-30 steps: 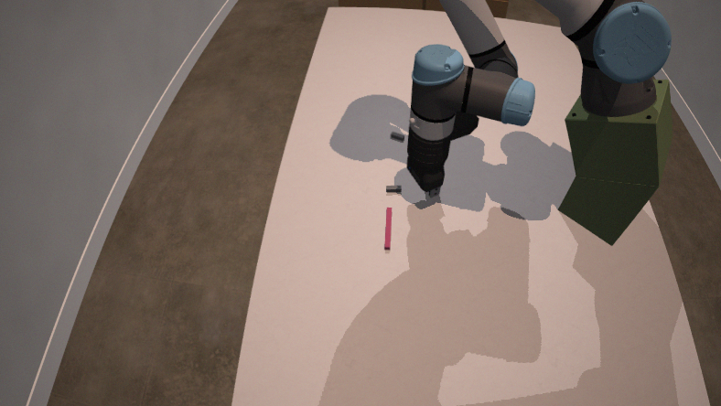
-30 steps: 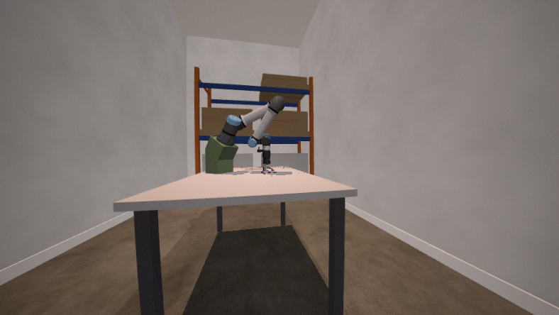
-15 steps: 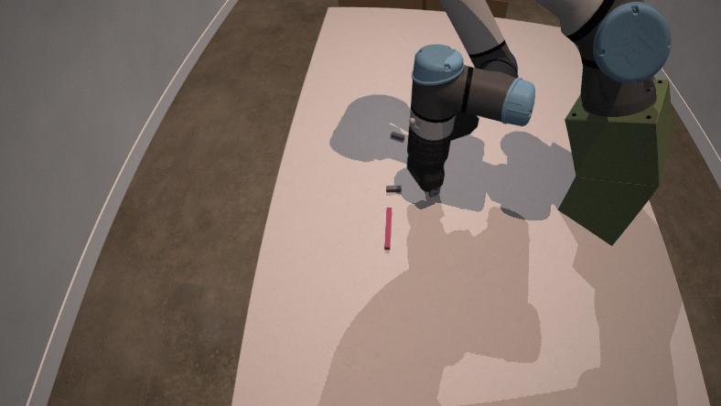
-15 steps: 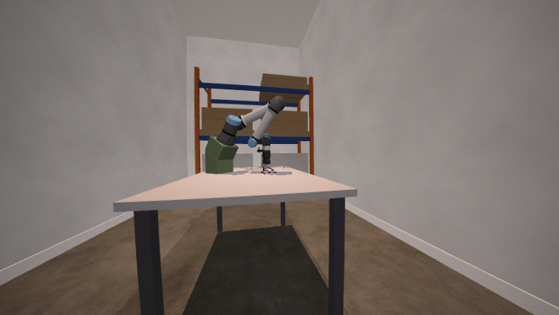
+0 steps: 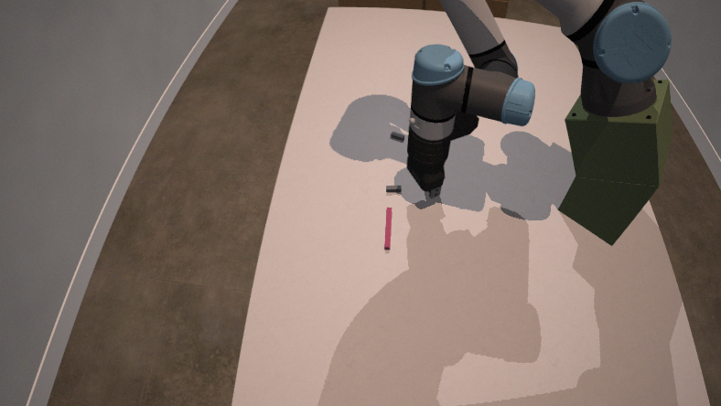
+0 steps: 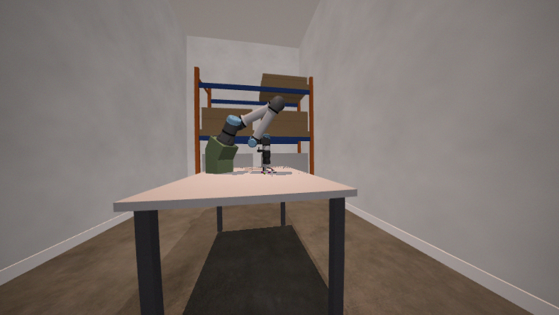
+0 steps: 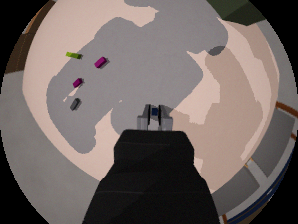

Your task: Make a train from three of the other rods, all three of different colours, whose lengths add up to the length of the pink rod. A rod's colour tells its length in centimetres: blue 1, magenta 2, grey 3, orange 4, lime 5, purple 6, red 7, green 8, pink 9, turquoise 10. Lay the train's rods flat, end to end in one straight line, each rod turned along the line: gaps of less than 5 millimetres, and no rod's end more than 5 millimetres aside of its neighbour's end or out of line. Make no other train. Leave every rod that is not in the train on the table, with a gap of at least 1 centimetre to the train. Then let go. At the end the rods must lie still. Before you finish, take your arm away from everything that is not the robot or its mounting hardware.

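My gripper [image 5: 433, 196] [image 7: 154, 110] is low over the table, its fingers slightly apart, with a blue rod [image 7: 155, 111] between them; a narrow gap seems to show beside the rod. Whether the rod touches the table is hard to tell. A long pink rod [image 5: 388, 228] lies left of the gripper in the top view, with a short grey rod [image 5: 393, 188] beyond its end, turned across it. Another grey rod [image 5: 397, 135] [image 7: 75, 104] lies farther back. The wrist view also shows two magenta rods [image 7: 100, 62] [image 7: 77, 82] and a lime rod [image 7: 73, 55], hidden behind the arm in the top view.
The pale table [image 5: 312, 302] [image 6: 234, 187] carries broad arm shadows. The green pedestal [image 5: 615, 151] [image 6: 218, 156] stands right of the gripper in the top view. The table's left edge lies beyond the pink rod. A shelf rack [image 6: 196, 117] with boxes stands behind.
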You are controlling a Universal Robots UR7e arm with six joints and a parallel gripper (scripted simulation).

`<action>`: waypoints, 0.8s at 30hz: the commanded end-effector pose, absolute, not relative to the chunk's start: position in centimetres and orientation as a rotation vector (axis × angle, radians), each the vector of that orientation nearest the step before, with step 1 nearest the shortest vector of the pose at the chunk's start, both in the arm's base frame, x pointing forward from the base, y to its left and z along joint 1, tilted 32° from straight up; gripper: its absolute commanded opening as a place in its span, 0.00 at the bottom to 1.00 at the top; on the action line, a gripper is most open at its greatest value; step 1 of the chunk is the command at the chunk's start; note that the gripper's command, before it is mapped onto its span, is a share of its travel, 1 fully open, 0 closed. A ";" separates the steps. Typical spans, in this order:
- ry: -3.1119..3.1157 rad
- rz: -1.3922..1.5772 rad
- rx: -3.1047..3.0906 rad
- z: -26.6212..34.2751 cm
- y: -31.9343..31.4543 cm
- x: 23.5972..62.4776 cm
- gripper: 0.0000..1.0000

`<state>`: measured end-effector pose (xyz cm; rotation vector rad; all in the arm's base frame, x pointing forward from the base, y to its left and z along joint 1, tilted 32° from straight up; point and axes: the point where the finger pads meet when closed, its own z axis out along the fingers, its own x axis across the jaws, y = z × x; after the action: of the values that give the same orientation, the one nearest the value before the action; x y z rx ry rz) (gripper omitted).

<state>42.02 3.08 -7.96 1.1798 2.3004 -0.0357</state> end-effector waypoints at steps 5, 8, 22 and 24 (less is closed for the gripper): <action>2.300 -0.035 1.179 -7.9 3.1 42.0 0.48; 2.300 -0.035 1.179 -7.9 3.1 42.0 0.54; 2.300 -0.035 1.179 -7.8 3.1 42.0 0.54; 2.300 -0.035 1.179 -7.7 3.2 41.9 0.54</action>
<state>42.00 3.09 -7.92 1.1799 2.3005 -0.0357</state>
